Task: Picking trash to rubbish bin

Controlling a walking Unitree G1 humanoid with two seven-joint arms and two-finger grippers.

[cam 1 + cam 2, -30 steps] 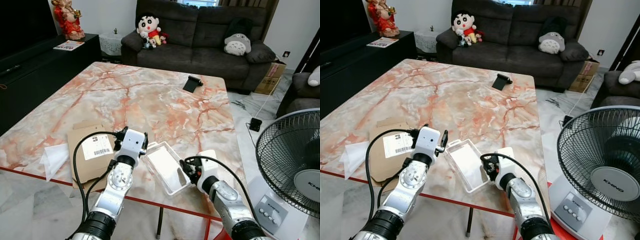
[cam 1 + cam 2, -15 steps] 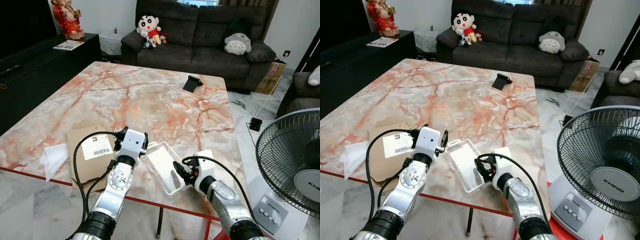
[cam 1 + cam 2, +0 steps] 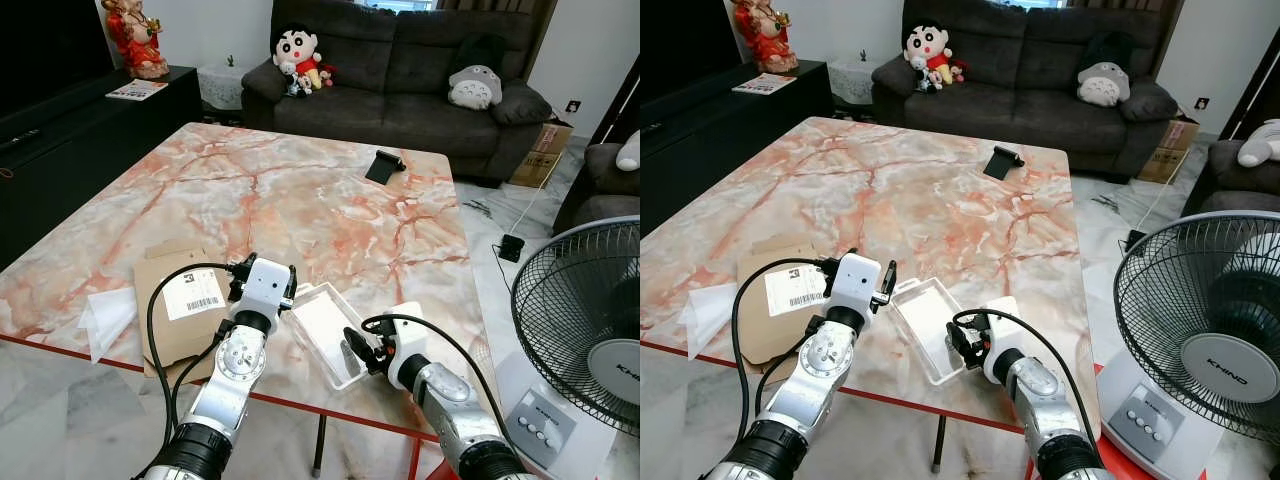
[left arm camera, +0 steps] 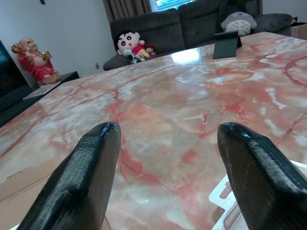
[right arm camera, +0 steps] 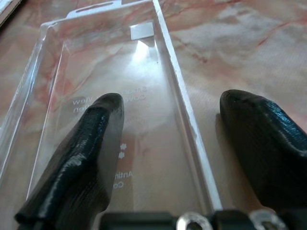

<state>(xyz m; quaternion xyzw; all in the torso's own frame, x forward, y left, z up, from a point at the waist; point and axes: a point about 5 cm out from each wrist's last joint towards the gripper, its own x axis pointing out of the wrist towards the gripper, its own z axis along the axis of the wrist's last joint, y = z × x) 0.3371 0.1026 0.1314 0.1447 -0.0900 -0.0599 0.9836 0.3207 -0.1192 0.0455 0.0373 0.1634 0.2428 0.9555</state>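
Right gripper sits low at the near edge of the marble table, fingers spread apart and straddling one long wall of the clear plastic tray: one finger is inside the tray on its floor, the other outside on the marble, not clamped. Tray is a shallow see-through pkg shell w/ nothing in it but faint printed lettering and a small sticker near its far end; it lies flat on the table, angled, near the front edge. Left gripper hovers just beside the tray's far corner, on the cardboard side, fingers wide apart w/ nothing between them; the tray's corner peeks in by one finger. Beside the tray, toward the robot's left, lies a flat brown cardboard piece w/ a white barcode label, and past that a crumpled white plastic bag at the table's edge. Well apart from the tray, at the far end of the table, a small black stand sits upright. Beyond the table is a dark sofa w/ plush toys; off the tray's right side, on a red support, stands a fan. No rubbish bin to be made out.
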